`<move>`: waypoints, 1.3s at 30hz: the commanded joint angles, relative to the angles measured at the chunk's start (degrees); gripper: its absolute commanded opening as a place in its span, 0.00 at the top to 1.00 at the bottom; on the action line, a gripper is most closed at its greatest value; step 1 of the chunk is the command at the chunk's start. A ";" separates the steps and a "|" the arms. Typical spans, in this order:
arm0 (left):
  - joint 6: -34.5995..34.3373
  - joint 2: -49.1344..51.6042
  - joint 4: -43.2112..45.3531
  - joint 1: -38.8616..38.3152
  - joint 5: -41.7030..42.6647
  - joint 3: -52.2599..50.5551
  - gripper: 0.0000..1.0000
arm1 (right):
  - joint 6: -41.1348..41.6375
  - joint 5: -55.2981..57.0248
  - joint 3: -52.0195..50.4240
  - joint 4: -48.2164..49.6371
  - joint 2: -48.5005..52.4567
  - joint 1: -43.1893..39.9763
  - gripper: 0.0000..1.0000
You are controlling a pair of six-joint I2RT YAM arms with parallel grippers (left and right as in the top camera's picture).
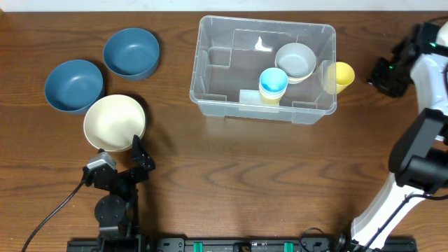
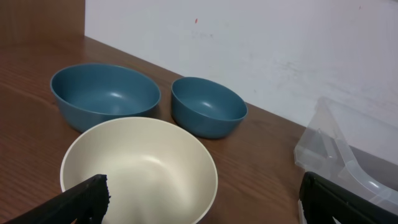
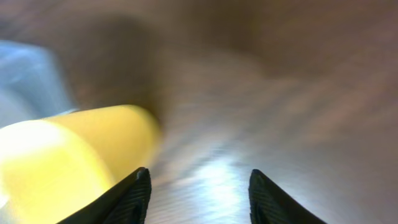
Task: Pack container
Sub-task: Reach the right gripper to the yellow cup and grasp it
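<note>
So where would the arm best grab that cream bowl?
By its rim, coming down from above, one finger inside and one outside. The cream bowl stands upright, mouth up, and looks too wide to span. The edge nearest the open left gripper seems easiest.

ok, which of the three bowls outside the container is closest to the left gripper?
The cream bowl, right in front of the left gripper. The two blue bowls sit beyond it.
</note>
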 commanded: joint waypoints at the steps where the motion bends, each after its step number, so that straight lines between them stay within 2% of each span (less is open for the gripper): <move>1: 0.50 -0.35 -1.90 0.31 -0.68 -1.33 0.02 | -2.32 -4.46 2.23 0.55 -2.10 3.06 0.45; 7: 0.50 -0.35 -1.90 0.31 -0.68 -1.33 0.02 | -1.31 -4.37 3.41 0.96 -2.10 5.75 0.45; 24: 0.50 -0.35 -1.90 0.31 -0.68 -1.33 0.02 | -0.68 -4.13 4.66 -0.55 -3.80 5.84 0.47; 33: 0.50 -0.35 -1.90 0.31 -0.68 -1.33 0.02 | -0.87 1.70 3.89 -6.03 -4.48 5.90 0.49; 39: 0.50 -0.35 -1.90 0.31 -0.68 -1.33 0.02 | -0.85 2.27 0.92 -6.12 -4.44 5.90 0.49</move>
